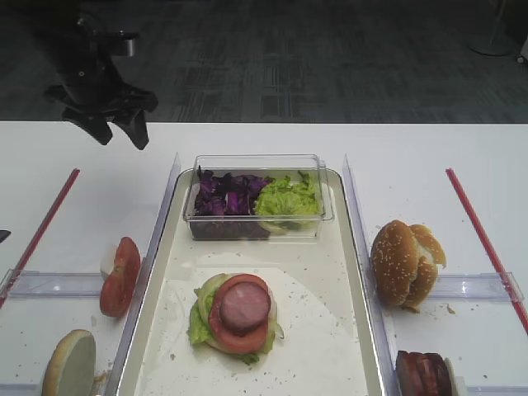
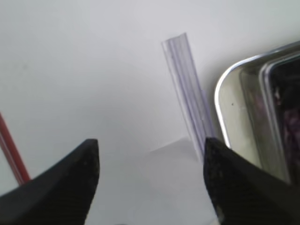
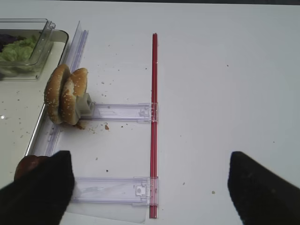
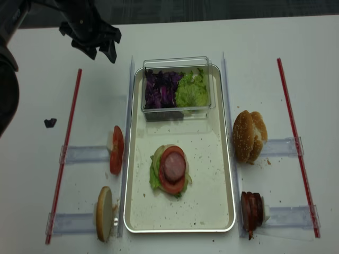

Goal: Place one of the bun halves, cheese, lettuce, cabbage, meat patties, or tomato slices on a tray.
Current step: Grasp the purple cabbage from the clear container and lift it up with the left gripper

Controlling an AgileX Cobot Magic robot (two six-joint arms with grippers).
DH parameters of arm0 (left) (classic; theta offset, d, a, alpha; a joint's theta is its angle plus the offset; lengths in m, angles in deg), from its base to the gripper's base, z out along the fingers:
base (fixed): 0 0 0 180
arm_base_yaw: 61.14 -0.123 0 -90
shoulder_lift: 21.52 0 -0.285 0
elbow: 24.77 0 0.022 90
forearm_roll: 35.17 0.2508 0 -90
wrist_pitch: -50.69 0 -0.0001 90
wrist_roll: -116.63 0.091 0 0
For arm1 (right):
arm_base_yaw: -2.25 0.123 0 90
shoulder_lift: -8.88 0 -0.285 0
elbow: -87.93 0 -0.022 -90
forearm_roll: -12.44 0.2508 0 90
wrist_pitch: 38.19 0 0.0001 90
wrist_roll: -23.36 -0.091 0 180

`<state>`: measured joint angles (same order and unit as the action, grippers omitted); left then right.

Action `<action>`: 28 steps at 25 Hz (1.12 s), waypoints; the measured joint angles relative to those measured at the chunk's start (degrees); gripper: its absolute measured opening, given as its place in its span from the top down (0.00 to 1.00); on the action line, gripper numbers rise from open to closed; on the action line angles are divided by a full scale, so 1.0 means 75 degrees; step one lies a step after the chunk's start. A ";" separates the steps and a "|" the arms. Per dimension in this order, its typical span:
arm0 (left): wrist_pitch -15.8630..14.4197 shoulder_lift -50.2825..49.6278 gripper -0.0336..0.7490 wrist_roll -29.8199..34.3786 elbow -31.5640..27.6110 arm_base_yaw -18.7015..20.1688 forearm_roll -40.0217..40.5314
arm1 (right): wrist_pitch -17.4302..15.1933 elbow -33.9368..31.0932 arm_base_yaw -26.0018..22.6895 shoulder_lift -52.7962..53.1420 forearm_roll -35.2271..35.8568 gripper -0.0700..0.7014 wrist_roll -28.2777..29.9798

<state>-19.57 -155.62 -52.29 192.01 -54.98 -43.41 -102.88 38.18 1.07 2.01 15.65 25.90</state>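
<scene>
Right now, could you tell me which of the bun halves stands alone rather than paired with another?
The bun half left of the tray, near its front corner, stands alone on edge. The other two bun halves lean together right of the tray.

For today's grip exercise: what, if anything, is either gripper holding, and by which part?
Nothing. The left gripper hangs open over bare table; the right gripper is open too.

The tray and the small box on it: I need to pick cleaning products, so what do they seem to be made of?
The tray looks like metal, judging by its bright, reflective silvery rim; its cream floor is matte and crumb-speckled, perhaps a liner or coating. The box appears to be clear, glossy plastic: cabbage and lettuce show through its walls.
</scene>
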 joint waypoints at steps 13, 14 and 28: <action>-0.0038 0.0000 0.40 0.0235 0.0380 0.1647 0.0107 | 0.0000 0.0000 0.0000 0.0000 0.0000 0.03 -0.0013; -0.0038 0.0000 0.40 0.0235 0.0380 0.1749 0.0107 | 0.0000 0.0000 0.0000 0.0000 0.0000 0.03 -0.0013; -0.0050 0.0000 0.40 0.0261 0.0380 0.2518 0.0107 | 0.0000 0.0000 0.0000 0.0000 0.0000 0.03 -0.0013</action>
<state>-19.94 -155.62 -50.33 194.86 -36.09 -42.61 -102.88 38.18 1.07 2.01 15.65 25.80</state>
